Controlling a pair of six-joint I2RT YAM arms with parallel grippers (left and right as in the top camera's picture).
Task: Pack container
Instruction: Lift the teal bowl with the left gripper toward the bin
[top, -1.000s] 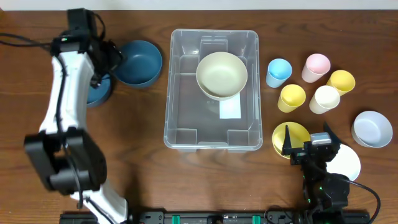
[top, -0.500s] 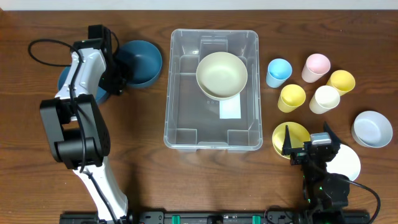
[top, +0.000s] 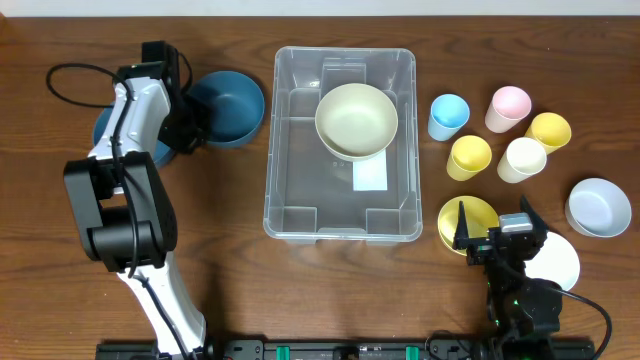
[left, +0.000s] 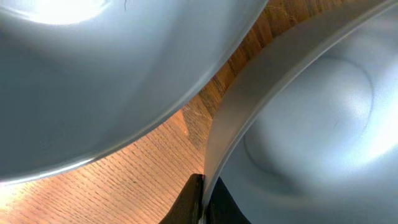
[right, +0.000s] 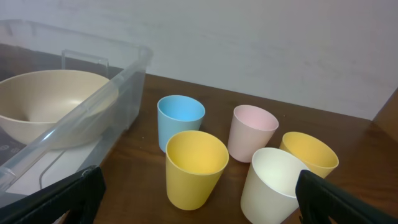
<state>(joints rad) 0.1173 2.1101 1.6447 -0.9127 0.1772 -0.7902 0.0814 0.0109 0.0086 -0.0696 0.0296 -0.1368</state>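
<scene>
Container centred on tabletop, cream bowl inside far end. Likely light, stiff, slick clear plastic; rim best hold. Left claw pinches dark blue bowl rim, left of container. Right claw wide, empty, right of container's near corner.

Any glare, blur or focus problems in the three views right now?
Overhead: sharp, evenly lit, faint reflections on the container. Left wrist: too close, blue bowls soft, white glare top left. Right wrist: cups crisp, cream bowl partly hazed behind the clear wall.
</scene>
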